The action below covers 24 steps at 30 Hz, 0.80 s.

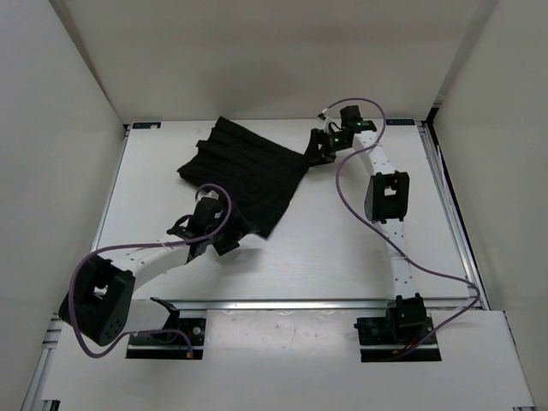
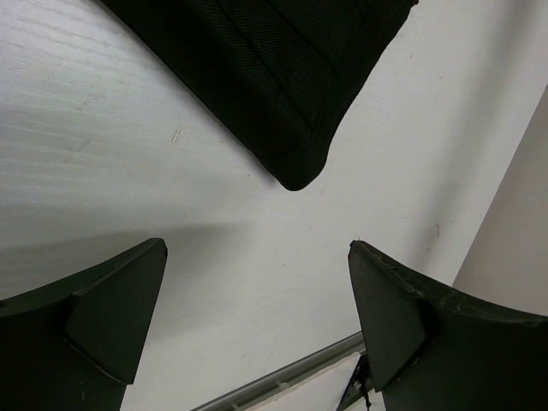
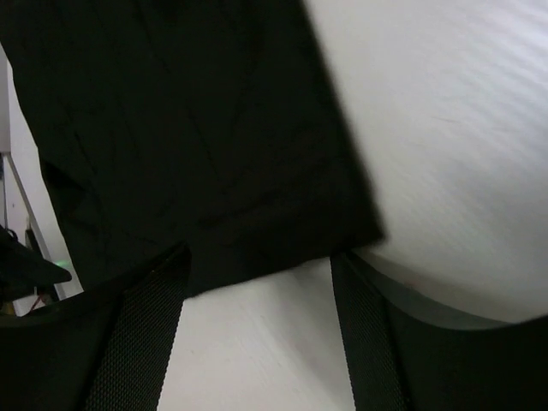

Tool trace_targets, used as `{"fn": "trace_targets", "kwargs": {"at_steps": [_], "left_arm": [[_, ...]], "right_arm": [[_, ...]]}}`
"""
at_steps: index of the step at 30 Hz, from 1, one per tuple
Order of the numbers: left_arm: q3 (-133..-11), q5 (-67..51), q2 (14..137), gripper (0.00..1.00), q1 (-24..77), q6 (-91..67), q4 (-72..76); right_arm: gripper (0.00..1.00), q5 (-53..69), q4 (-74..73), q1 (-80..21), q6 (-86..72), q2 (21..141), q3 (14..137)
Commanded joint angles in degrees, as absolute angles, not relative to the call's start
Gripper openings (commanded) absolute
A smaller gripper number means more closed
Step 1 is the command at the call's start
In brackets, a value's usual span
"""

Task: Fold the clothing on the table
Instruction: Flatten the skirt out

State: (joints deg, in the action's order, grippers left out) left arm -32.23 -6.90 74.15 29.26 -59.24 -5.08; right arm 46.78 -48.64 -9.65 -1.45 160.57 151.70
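White table [image 1: 342, 257]; wrist views: left tool [image 2: 257, 257] wide, empty; right tool [image 3: 257, 257] parted astride clothing [image 3: 188, 128].

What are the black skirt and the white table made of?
The clothing looks like soft, matte black woven cloth: a fine weave and pleat lines show, and it lies limp. The table looks like hard, smooth white board, perhaps laminate or painted: faint streaks, slight sheen.

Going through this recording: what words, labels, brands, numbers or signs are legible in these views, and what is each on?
No text can be read in any view.
left blue tag, far left corner of the table: too small to read.
right blue tag, far right corner: too small to read.
clothing: no print or label visible.
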Motion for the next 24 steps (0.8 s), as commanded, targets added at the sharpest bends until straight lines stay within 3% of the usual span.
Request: {"fn": "trace_targets", "kwargs": {"at_steps": [1,2,7,10,11,13,15,20,24], "left_arm": [[-30.77,-7.03,71.20,0.99,28.83,-61.08,-4.22],[-31.02,-6.94,70.93,0.99,28.39,-61.08,-4.31],[-30.15,-7.56,69.87,0.98,27.60,-61.08,-5.27],[-30.15,-6.95,69.44,0.99,27.77,-61.08,-6.06],[-29.45,-6.77,68.74,0.99,27.08,-61.26,-6.24],[-29.01,-6.68,67.86,0.99,27.16,-61.35,-6.15],[-28.48,-6.68,67.68,0.99,26.81,-61.17,-6.33],[-29.61,-5.36,66.27,0.98,25.84,-59.77,-8.61],[-33.30,-1.51,65.74,0.99,25.49,-53.64,-13.00]], "right_arm": [[0.71,43.59,-54.76,-12.39,0.44,162.86,152.40],[0.66,42.64,-54.67,-12.83,0.27,162.69,152.58],[0.67,42.36,-53.17,-13.01,-3.16,163.04,152.58],[0.61,42.10,-52.30,-13.27,-3.60,163.04,152.49],[0.39,41.06,-52.12,-13.62,-3.60,163.12,153.19],[0.13,40.00,-52.47,-13.97,-3.52,163.30,153.63],[0.00,36.41,-53.96,-13.80,-4.83,162.78,154.06],[0.00,30.59,-59.06,-9.42,-8.34,156.74,147.41],[0.00,27.78,-61.34,-3.26,-11.51,143.57,130.40]]}}
